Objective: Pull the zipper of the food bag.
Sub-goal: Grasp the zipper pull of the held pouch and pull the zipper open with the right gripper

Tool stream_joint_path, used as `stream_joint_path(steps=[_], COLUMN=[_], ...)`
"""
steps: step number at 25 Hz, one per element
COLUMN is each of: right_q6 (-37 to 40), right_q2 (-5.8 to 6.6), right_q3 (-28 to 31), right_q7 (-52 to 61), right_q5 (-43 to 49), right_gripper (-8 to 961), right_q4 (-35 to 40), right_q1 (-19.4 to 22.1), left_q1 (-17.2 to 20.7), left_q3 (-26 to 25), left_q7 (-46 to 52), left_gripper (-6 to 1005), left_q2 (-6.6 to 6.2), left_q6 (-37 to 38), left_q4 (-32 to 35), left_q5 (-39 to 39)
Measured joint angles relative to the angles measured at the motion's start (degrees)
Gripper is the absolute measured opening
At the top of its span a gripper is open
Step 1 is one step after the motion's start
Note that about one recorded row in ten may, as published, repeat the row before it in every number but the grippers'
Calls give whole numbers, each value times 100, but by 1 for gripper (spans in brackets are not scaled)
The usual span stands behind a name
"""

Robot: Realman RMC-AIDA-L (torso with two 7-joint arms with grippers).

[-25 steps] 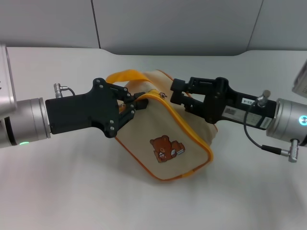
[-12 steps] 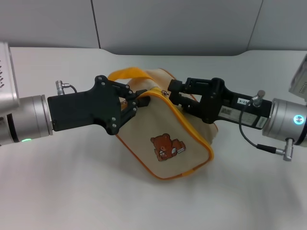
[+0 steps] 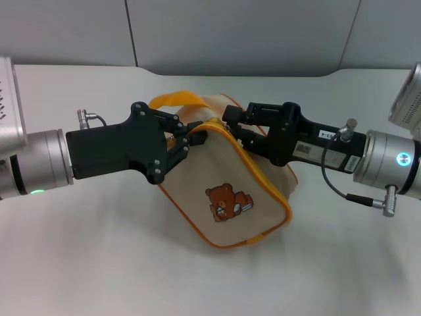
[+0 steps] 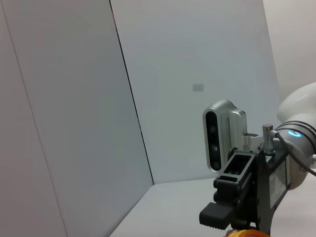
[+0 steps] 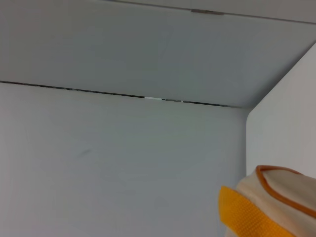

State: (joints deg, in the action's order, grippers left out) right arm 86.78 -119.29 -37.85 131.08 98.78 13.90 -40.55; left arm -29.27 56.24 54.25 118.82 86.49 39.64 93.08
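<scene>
The food bag (image 3: 230, 197), beige with orange piping and a brown bear picture, lies tilted on the white table (image 3: 99, 263). My left gripper (image 3: 193, 135) comes from the left and is shut on the bag's upper left corner, just under the orange strap handle (image 3: 172, 102). From the right, my right gripper (image 3: 229, 122) reaches the bag's top edge with its fingers slightly apart, the tips over the zip track. The zipper pull is hidden behind those fingertips. A corner of the bag (image 5: 284, 195) and its strap (image 5: 242, 210) show in the right wrist view.
A grey wall (image 3: 250, 33) runs behind the table. In the left wrist view the right arm's wrist camera (image 4: 222, 133) and black gripper body (image 4: 247, 197) stand close ahead.
My right gripper has crept left along the bag's top toward the left gripper, covering the silver pull seen earlier. The left gripper and bag have barely moved.
</scene>
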Motion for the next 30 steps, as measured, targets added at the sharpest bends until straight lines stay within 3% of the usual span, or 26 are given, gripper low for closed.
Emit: stream_joint_path(steps=[30], right_q6=[6], right_q2=[-6], right_q3=[36], right_q7=[-15], right_q5=[-74], right_gripper=[348], right_q4=[-77], right_q1=[120], left_q1=[10], left_q3=[-22], left_q7=[-74], left_gripper=[57], left_q2=[-5], left_q6=[-95], left_q4=[-9], left_q5=[-3])
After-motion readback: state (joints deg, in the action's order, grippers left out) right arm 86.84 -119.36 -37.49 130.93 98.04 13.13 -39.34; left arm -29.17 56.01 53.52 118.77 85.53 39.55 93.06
